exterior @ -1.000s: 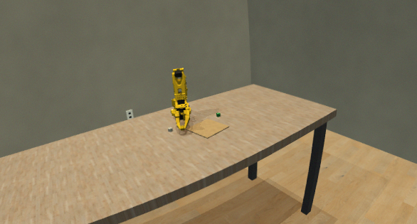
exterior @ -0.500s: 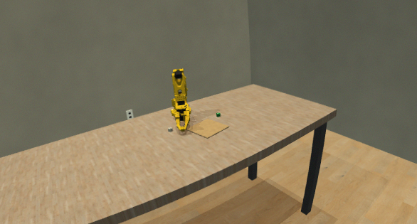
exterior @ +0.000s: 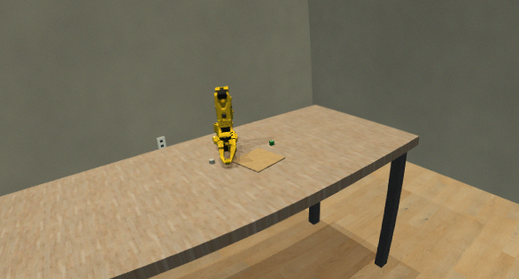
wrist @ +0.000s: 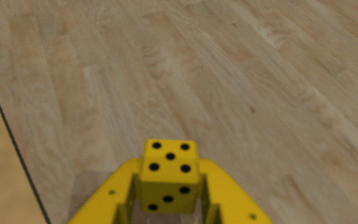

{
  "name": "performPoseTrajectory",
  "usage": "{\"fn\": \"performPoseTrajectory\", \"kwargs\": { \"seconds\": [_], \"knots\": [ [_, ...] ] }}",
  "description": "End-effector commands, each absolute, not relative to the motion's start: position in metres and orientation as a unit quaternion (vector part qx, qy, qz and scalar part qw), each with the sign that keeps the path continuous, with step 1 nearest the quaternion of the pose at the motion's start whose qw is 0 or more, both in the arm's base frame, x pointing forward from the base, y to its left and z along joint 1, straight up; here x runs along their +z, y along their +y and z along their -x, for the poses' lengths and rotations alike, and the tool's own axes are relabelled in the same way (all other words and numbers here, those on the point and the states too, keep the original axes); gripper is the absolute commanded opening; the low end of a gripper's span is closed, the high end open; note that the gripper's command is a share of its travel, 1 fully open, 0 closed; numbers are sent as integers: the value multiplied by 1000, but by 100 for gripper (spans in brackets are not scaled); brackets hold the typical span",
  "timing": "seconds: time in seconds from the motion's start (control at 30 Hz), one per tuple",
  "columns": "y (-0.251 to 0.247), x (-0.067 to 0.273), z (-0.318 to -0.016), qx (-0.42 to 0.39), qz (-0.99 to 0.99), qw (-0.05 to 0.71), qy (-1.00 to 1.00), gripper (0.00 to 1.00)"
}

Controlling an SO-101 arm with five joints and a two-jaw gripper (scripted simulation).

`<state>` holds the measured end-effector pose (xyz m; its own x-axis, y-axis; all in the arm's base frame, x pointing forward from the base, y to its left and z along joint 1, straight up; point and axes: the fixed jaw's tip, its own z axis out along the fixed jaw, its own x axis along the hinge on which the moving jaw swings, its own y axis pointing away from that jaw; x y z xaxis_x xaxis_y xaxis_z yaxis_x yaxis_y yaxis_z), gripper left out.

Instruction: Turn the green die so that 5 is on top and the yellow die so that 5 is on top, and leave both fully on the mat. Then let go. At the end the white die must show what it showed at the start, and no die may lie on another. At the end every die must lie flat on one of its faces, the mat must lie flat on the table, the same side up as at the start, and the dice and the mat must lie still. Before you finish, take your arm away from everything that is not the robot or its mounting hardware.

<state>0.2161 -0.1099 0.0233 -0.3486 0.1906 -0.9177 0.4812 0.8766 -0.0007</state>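
My gripper is shut on the yellow die, held just above the table beside the mat's left edge. In the wrist view the die shows a five on the face turned away from the fingers and a three on the face below it. The tan mat lies flat on the table; in the wrist view only its edge shows at the left. The green die lies on the table just beyond the mat's far corner. The white die lies on the table left of the gripper.
The wooden table stretches wide to the left and right of the arm. A wall outlet sits on the wall behind the table. The table's front edge runs well clear of the mat.
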Motion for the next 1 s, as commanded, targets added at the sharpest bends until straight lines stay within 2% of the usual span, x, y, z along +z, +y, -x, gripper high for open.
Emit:
{"fn": "performPoseTrajectory", "kwargs": {
  "seconds": [0.0, 0.97],
  "knots": [
    [-115, 28, -220, -142, -211, 549, 796, 0],
    [-115, 20, -220, -142, -211, 549, 796, 0]
  ]
}}
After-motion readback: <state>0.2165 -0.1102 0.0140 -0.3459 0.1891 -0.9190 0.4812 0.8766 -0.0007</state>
